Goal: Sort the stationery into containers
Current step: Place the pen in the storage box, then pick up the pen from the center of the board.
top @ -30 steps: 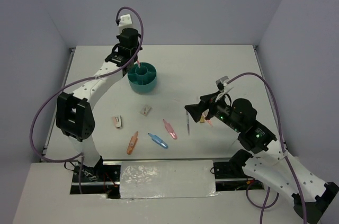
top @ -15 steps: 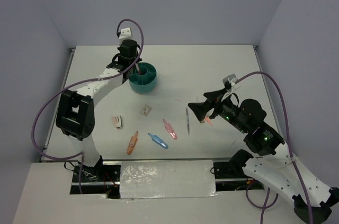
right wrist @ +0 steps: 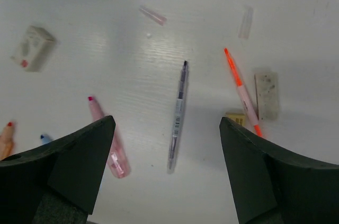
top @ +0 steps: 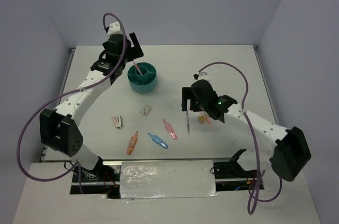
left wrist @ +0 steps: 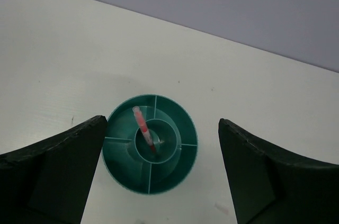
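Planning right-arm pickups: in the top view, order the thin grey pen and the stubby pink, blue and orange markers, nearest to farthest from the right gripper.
1. Thin grey pen, beneath the right gripper.
2. Pink marker, just left.
3. Blue marker, farther left.
4. Orange marker, leftmost.

White table (top: 222, 65) between 3 pale lavender walls (top: 185, 7)

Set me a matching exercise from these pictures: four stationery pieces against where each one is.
1 pink pen
2 grey pen
3 orange marker
4 salmon pen

A beside an eraser block
B leaning in the teal cup's central tube
C left of the blue marker, top view
D on the table under the open right claw

Pairs: 1-B, 2-D, 3-C, 4-A
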Controlling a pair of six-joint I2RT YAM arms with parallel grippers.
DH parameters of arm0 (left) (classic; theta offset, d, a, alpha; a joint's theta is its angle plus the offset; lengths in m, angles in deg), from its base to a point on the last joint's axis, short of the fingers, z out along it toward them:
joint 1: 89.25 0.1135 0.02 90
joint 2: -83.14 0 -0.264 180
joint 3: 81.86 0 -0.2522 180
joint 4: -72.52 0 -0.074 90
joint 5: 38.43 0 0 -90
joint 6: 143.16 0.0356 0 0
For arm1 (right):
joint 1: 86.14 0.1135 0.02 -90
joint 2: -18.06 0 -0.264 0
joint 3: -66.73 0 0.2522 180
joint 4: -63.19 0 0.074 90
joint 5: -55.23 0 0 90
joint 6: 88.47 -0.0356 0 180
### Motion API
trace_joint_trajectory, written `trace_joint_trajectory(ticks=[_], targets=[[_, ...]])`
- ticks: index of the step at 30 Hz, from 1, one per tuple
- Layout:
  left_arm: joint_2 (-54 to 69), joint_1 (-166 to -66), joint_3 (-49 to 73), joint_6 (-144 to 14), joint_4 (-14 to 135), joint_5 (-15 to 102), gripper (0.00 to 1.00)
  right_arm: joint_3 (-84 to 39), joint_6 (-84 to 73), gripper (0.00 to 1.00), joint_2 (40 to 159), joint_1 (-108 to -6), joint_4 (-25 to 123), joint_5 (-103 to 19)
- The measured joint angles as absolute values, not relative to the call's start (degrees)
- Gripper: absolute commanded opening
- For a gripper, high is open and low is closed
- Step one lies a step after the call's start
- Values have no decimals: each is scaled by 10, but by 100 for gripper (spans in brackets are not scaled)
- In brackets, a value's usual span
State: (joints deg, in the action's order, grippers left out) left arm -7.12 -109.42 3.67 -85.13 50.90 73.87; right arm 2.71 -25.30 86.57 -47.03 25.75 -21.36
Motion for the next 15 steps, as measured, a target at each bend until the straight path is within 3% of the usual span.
trace_joint_trajectory(ticks=[1, 3, 4, 15], targets=[[-63, -1095, 15, -853, 478, 732, 99, 27, -263, 76, 892, -470, 253, -207], [-40, -1097, -7, -863, 428, 720, 99, 28, -277, 65, 930, -470, 247, -199], [-24, -1100, -7, -866, 401, 714, 99, 28, -283, 49, 946, -470, 249, -199], [197, -1123, 165, -872, 216, 682, 99, 39, -307, 39, 1092, -466, 285, -219]])
